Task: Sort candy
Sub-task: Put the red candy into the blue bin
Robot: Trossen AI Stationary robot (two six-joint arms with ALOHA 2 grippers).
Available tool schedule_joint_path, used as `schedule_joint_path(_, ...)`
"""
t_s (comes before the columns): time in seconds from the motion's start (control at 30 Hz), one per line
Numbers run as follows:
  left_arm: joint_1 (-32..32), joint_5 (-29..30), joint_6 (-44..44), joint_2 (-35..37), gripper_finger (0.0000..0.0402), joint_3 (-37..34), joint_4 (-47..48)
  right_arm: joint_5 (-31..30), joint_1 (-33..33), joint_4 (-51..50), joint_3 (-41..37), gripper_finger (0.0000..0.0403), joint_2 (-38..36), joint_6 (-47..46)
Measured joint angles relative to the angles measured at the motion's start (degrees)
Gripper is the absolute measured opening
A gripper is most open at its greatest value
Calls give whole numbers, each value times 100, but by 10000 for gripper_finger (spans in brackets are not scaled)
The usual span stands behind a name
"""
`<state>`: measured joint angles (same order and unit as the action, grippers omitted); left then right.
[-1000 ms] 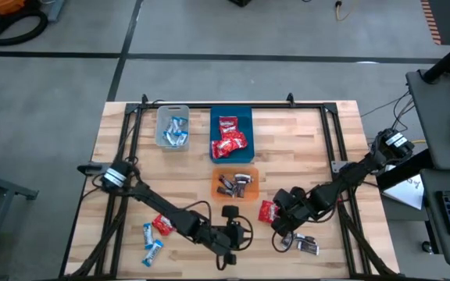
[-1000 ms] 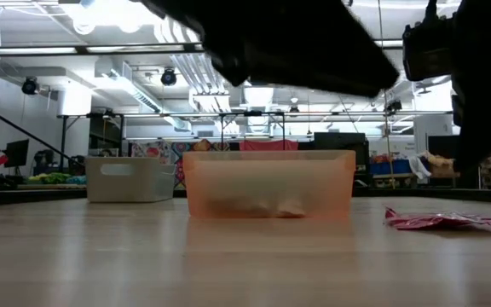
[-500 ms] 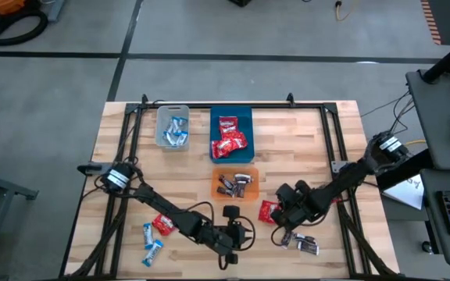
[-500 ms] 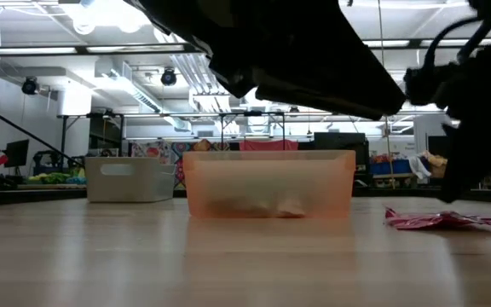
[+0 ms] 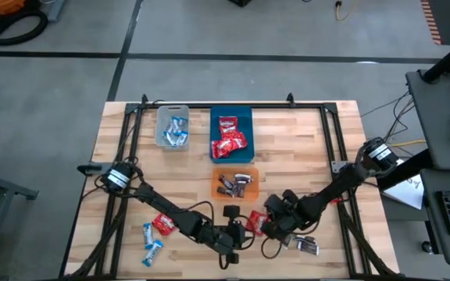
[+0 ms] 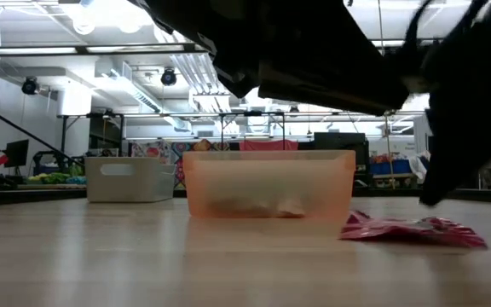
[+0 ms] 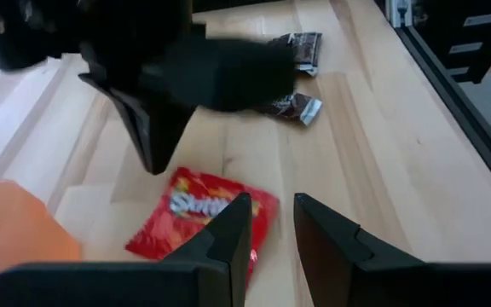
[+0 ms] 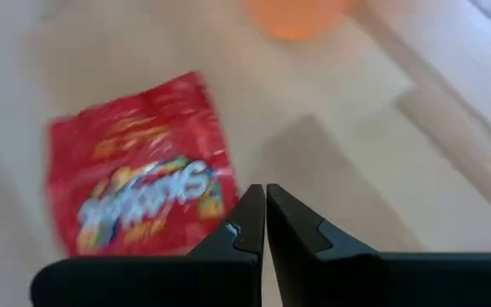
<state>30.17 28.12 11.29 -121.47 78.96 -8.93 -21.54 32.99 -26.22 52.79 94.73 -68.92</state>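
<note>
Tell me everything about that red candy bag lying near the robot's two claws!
The red candy packet is a small, shiny, crinkly wrapper, bright red with white "Skittles" lettering and coloured dots. It looks sealed and slightly puffy. It lies flat on the wooden table, just in front of the orange bin and outside every bin. The right gripper, fingers shut, sits right at its edge; the left gripper, fingers open, points at it from the other side. Neither holds it.

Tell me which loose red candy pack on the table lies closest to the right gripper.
The red pack lying just below the orange bin, right beside the right gripper. The other loose red pack lies far off to the left, next to the blue-and-white candies.
</note>
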Motion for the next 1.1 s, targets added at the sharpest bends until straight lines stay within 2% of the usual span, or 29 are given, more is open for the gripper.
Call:
schedule_joint_path(0.1, -9, 10, -2, -84, 75, 0, -71, 134, -6, -45, 232, 9, -136, 369)
schedule_joint_path(0.3, -11, 162, 111, -392, 75, -4, -115, 144, 107, -317, 401, 9, -547, 540)
schedule_joint_path(0.47, -21, 289, 218, -625, 75, -2, -105, 467, 197, -39, 20, 9, -804, 523)
schedule_joint_path(0.6, -46, 291, 274, -673, 75, -2, -115, 829, 225, 640, -518, 9, -832, 399)
schedule_joint_path(0.7, -46, 293, 278, -675, 75, -2, -96, 849, 226, 1337, -835, 9, -834, 221)
schedule_joint_path(0.8, -57, 294, 306, -675, 75, -2, -118, 840, 222, 1391, -904, 15, -834, -72)
schedule_joint_path(0.93, -87, 291, 363, -730, 75, -2, -124, 1046, 93, 1384, -904, 49, -837, -216)
schedule_joint_path(1.1, -105, 291, 460, -849, 75, -2, -159, 1129, -76, 1321, -904, 131, -838, -272)
